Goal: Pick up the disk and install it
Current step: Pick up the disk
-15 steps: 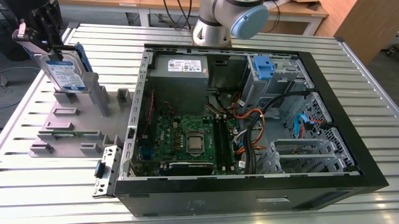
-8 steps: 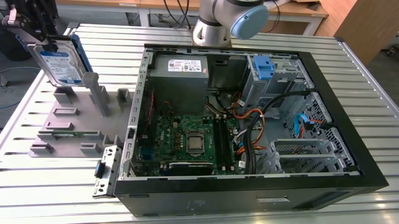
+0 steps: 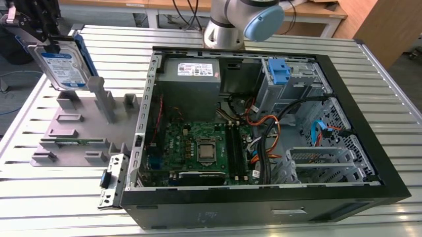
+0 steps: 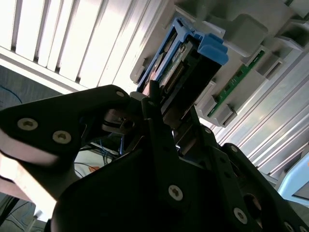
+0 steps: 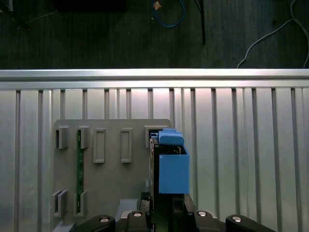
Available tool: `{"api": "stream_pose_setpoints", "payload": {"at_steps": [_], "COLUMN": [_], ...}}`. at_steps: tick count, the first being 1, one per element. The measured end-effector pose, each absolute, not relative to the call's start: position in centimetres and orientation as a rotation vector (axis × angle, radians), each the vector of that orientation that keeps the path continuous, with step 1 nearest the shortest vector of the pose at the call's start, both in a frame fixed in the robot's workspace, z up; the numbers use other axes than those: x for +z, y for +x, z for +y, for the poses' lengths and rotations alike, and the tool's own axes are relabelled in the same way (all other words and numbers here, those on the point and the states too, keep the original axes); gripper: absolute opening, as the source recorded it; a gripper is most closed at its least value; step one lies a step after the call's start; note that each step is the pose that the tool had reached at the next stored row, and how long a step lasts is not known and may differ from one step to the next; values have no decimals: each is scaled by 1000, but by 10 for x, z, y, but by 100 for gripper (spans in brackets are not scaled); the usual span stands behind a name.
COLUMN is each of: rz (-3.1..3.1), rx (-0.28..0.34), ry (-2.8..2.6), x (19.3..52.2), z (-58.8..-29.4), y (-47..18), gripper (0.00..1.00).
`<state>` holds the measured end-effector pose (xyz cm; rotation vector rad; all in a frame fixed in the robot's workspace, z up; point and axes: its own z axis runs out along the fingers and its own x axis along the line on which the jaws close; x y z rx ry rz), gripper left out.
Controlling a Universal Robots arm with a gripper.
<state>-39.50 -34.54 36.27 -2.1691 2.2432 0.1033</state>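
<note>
The disk [image 3: 63,66], seemingly gripped (gripper [image 3: 47,40] half cropped).

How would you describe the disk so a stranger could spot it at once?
Find the open computer case, then the grey rack at the exterior view's left of it. At the rack the gripper holds the disk upright: a silver slab with a white-and-blue label in a blue frame, unlike the bare blue bracket inside the case.
</note>
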Motion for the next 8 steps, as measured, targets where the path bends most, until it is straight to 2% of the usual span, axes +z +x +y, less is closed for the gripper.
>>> {"api": "stream_pose_setpoints", "payload": {"at_steps": [8], "rz": [2243], "rx": [103], "ry": [-2169], "x": [368], "z": [-345], "y": [-395], "gripper": [35]}}
